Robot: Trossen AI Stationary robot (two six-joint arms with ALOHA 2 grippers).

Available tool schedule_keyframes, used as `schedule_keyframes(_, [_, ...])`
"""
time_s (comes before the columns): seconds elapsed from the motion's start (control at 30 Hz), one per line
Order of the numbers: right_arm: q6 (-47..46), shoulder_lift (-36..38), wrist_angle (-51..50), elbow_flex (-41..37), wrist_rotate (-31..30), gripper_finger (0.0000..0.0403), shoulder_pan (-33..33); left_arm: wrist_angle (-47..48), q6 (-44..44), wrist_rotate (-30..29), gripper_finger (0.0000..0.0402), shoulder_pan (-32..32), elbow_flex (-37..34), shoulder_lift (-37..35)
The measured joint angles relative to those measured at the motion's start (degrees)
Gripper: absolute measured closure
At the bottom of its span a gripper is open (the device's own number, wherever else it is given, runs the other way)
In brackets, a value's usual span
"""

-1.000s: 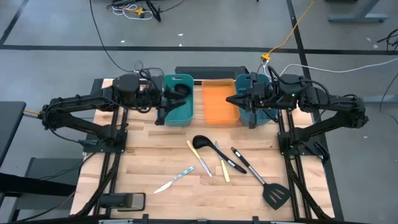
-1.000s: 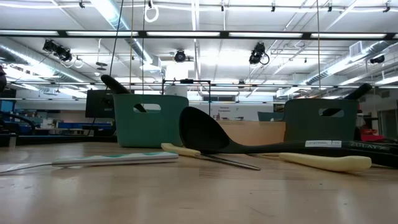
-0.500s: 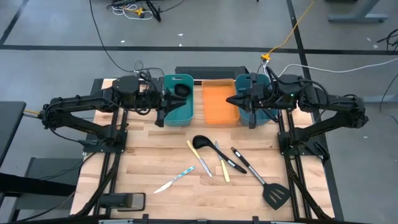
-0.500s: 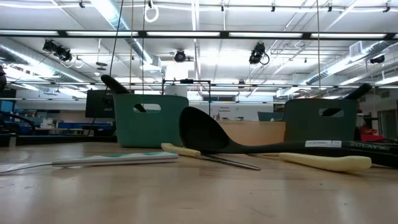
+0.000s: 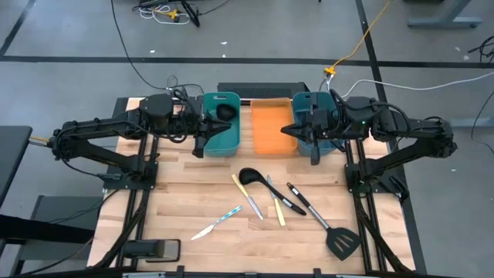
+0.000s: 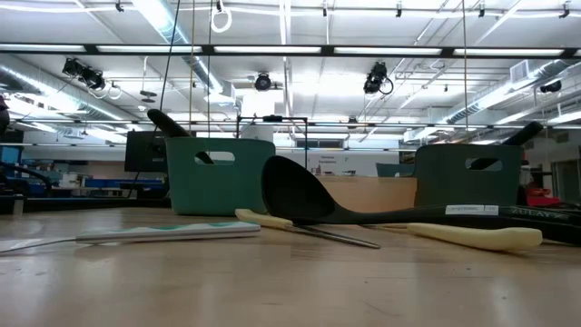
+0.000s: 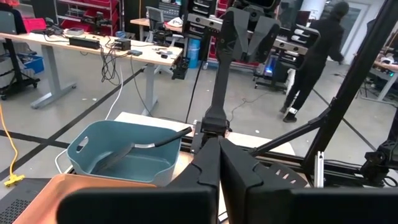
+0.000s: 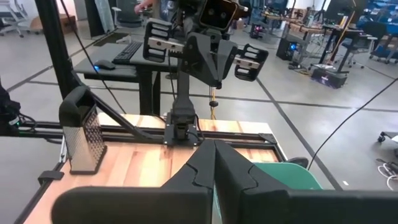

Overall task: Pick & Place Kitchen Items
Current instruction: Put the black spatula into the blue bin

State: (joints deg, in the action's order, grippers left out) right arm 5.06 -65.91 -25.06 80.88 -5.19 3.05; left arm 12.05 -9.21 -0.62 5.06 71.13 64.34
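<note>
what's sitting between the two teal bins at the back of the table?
The flat orange tray, with nothing visible in it, lies between the left teal plastic bin and the right teal plastic bin; the high view shows it.

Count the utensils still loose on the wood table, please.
5, in the front middle: light-blue-handled knife, black ladle, two pale yellow-handled knives, black spatula. Overlapping ones may hide another.

Both arms reach inward at the far side: left gripper (image 5: pixel 200 144) on the left, right gripper (image 5: pixel 287 129) on the right, fingers pressed together on nothing
</note>
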Motion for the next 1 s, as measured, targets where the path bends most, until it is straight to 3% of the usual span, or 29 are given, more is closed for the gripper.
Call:
schedule_keyframes(0.67, [0.4,0.0,-2.1,0.0,-1.7,0.0401,3.3,0.0,1.5,0.0,0.0399,-0.3,0.0,0.0])
schedule_keyframes(1.0, [0.4,0.0,-2.2,0.0,-1.4,0.0401,6.4,1.3,3.8,-0.6,0.04,-5.5,0.0,-1.9])
